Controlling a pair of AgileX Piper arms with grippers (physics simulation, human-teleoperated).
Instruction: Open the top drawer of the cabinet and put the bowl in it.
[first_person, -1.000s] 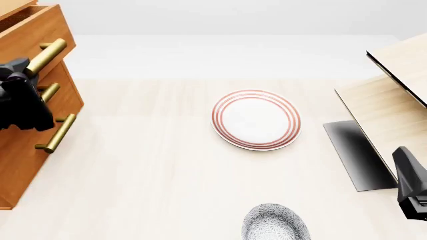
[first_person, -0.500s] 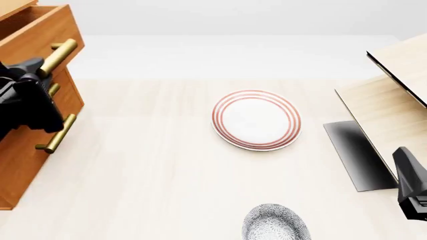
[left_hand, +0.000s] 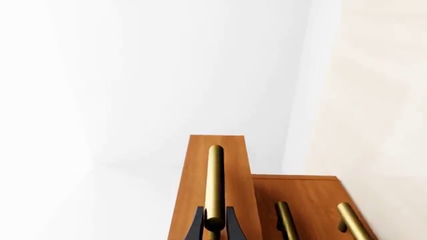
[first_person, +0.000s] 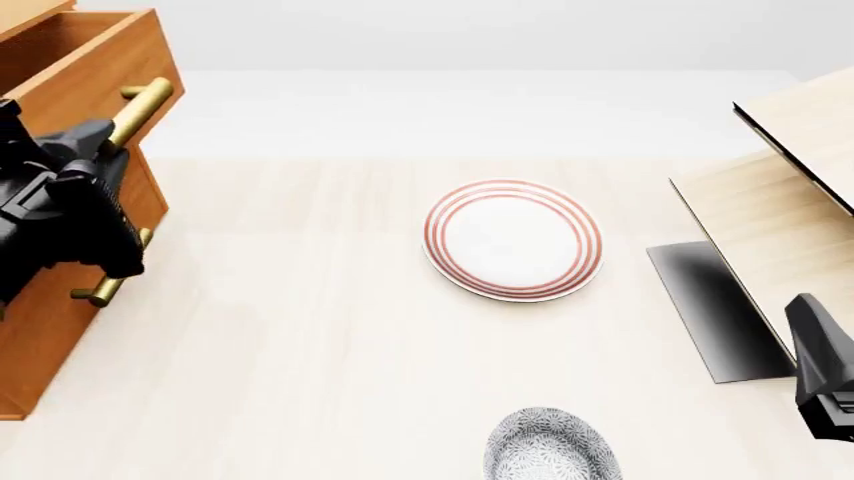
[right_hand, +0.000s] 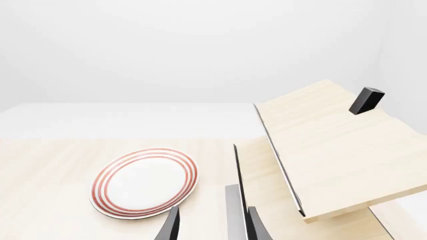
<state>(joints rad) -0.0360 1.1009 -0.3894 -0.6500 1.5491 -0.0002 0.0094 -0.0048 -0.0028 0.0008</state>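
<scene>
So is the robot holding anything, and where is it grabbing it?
The left tool grips the top drawer by its brass handle, near one end. The right tool holds nothing.

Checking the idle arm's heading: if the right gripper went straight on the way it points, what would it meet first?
Probably the pale wooden structure: its near panel edge lies just ahead of the right gripper. The plate sits off to one side. Depth is unclear.
</scene>
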